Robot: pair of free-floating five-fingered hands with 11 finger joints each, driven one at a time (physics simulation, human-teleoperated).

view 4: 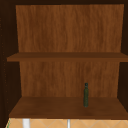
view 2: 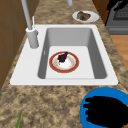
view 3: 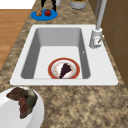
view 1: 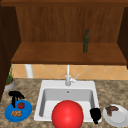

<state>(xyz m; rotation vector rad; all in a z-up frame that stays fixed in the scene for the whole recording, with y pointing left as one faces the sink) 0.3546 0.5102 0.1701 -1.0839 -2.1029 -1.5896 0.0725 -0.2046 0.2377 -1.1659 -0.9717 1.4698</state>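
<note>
My left hand (view 1: 14, 96) hangs over the blue plate (view 1: 10, 115) on the counter left of the sink, one finger pointing down at it and the others reaching out sideways. That plate carries a red apple (view 1: 21, 105) and a brown lumpy food (view 1: 16, 113). In the left side view the same hand (view 2: 106, 111) covers most of the blue plate (view 2: 100, 93). My right hand (view 1: 95, 114) floats at the sink's front right corner, beside the white plate (view 1: 120, 118) with a brown piece of meat (view 1: 111, 109). A red-rimmed plate (view 2: 52, 67) with a dark food piece (view 2: 62, 57) lies in the basin.
The white sink (view 1: 47, 83) has its faucet (view 1: 68, 76) at the back middle. A big red round shape (view 1: 67, 115) fills the basin's front. A dark green bottle (view 4: 86, 95) stands on the lower shelf. A potted plant (view 1: 9, 81) is at the far left.
</note>
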